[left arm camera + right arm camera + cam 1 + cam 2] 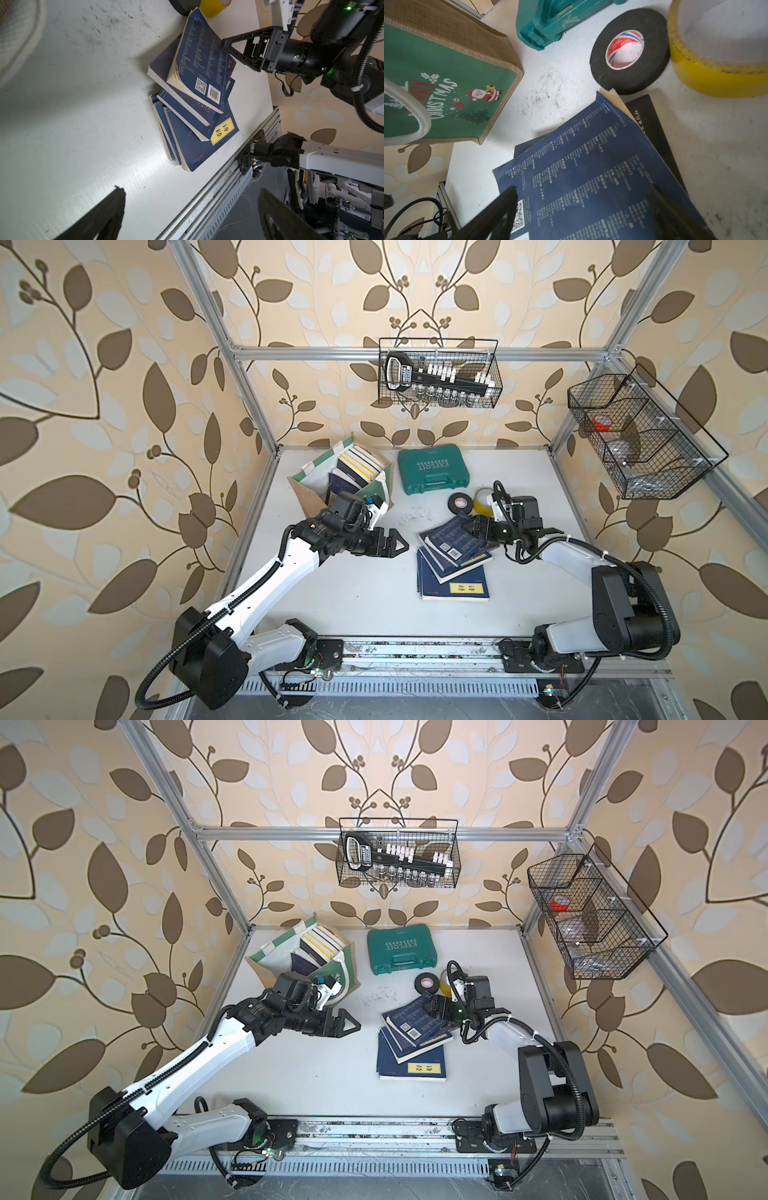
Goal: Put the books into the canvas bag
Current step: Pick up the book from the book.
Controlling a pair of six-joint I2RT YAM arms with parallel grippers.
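R hand [582,188] spread over top navy book [591,155]; L hand [397,546] open.

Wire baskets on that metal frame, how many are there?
2. A rectangular black wire basket hangs on the back rail; a partitioned black wire basket hangs on the right-side rail. None looks hidden.

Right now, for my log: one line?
left hand: open, empty | right hand: open at top navy paperback | tan burlap bag: holds thin books | navy stack: on white table

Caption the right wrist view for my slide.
Open right gripper framing the top navy book, with black tape, yellow tape and the canvas bag beyond.
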